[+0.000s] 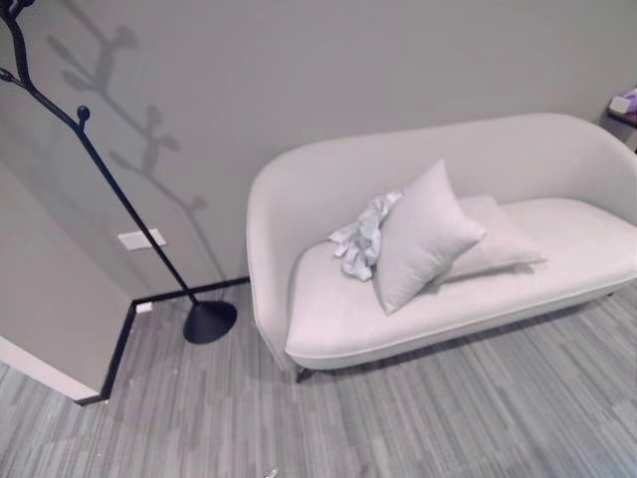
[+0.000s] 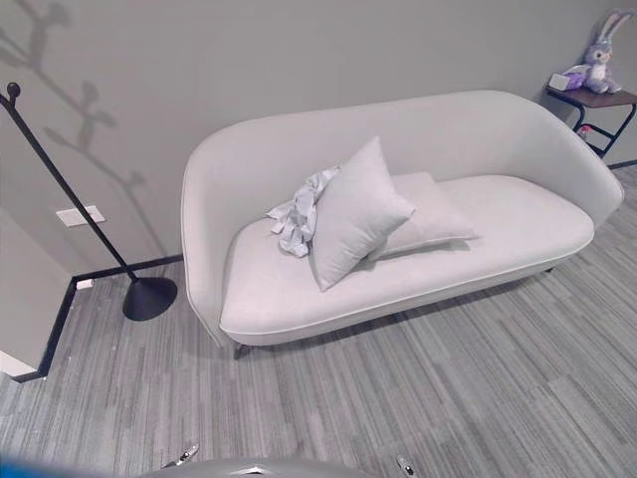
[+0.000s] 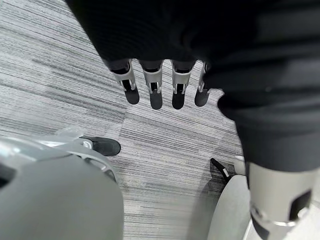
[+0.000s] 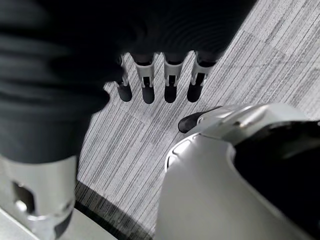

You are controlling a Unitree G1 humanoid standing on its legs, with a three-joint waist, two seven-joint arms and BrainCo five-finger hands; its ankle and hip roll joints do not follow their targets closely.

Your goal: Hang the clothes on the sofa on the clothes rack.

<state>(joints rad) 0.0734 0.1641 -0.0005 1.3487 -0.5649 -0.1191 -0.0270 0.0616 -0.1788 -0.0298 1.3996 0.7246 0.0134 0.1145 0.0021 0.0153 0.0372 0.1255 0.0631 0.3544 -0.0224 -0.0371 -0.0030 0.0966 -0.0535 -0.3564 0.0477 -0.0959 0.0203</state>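
A crumpled pale grey garment (image 1: 363, 237) (image 2: 299, 214) lies on the white sofa (image 1: 338, 309) (image 2: 498, 224), tucked against its backrest behind an upright cushion (image 1: 423, 237). A black branch-like clothes rack (image 1: 109, 189) (image 2: 60, 184) stands on a round base (image 1: 209, 321) on the floor to the sofa's left, by the wall. My left hand (image 3: 155, 87) hangs over the striped floor, its fingers straight and holding nothing. My right hand (image 4: 160, 82) likewise hangs with straight fingers above the floor, nothing in it.
A second, flat cushion (image 2: 428, 214) lies behind the upright one. A small side table (image 2: 595, 100) with a plush rabbit (image 2: 600, 45) stands at the sofa's far right. A wall corner juts out at the lower left (image 1: 60, 329). Grey striped floor (image 2: 448, 388) spreads before the sofa.
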